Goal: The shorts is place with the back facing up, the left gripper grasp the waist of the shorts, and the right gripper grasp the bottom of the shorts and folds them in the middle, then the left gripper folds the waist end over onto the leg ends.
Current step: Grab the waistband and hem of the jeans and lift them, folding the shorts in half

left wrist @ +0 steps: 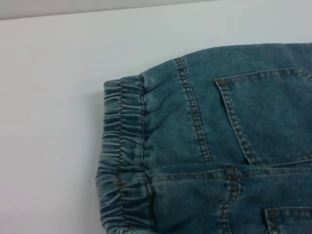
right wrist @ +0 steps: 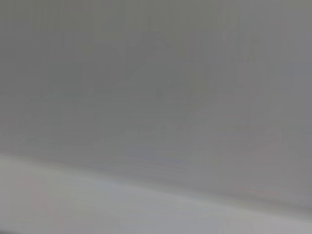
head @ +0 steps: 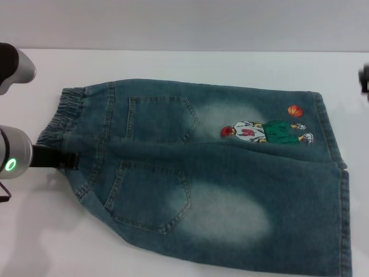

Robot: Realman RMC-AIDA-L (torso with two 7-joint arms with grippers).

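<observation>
Blue denim shorts (head: pixel 207 173) lie flat on the white table, back up, with both back pockets showing. The elastic waist (head: pixel 64 112) points to the left and the leg ends (head: pixel 337 173) to the right. A cartoon print (head: pixel 266 131) marks the far leg. My left gripper (head: pixel 57 158) reaches in from the left, its dark tip lying at the near part of the waist. The left wrist view shows the gathered waist (left wrist: pixel 122 146) and a pocket (left wrist: pixel 268 112) close up. Only a dark sliver of my right gripper (head: pixel 364 79) shows at the right edge, beyond the far leg end.
The white table (head: pixel 173 63) runs behind and to the left of the shorts. Its back edge meets a grey wall. The right wrist view holds only the grey wall and a paler strip of table below it.
</observation>
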